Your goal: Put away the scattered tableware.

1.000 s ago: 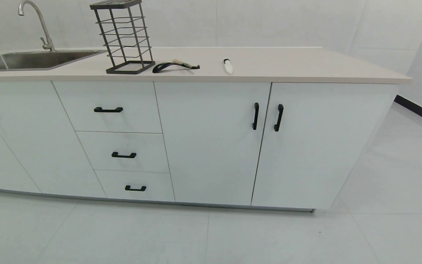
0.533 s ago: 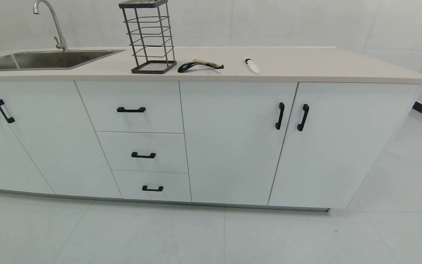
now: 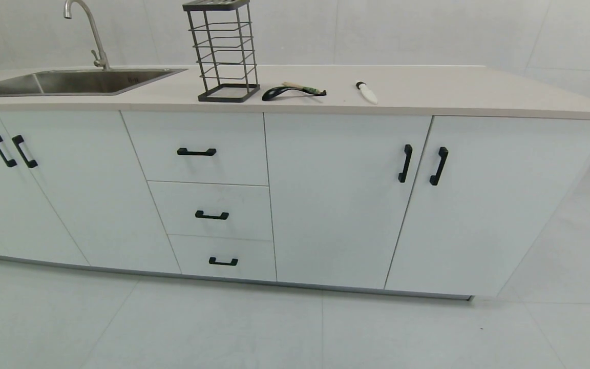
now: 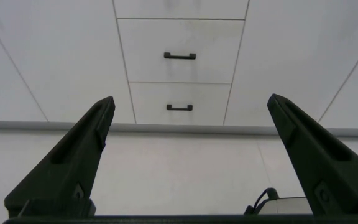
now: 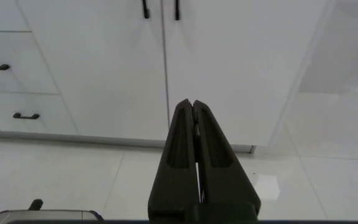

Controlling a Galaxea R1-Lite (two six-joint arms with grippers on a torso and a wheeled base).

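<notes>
**Facing the bench, tableware loose beside the rack**

Looking through the head camera, I see three loose pieces on the pale bench (image 3: 479, 95), all near its front edge. A black spoon (image 3: 280, 92) lies just beside the foot of the wire rack (image 3: 226, 51), with its bowl toward the rack and its handle arching away from it. A slender utensil (image 3: 302, 88) with a pale wooden handle and a darker tip lies at the far end of that handle, touching or crossing it. It is too small for me to tell which, or to say what the piece is. Farther along, apart from both, lies a short white piece with a black end (image 3: 367, 93). It could be a small knife or a scoop, and I cannot make out its form. The rack is tall, dark and upright, and its top is cut off by the frame. The steel sink (image 3: 69, 82) and its faucet (image 3: 87, 31) sit to the left of the rack, the basin running out of view.

The left gripper (image 4: 191, 102) hangs low before the drawers (image 4: 180, 37), its fingers (image 4: 92, 143) spread wide apart with nothing between them. The right gripper (image 5: 192, 104) hangs low above the floor (image 5: 73, 174) before the cabinet doors (image 5: 229, 62), its fingers pressed together and holding nothing.
</notes>
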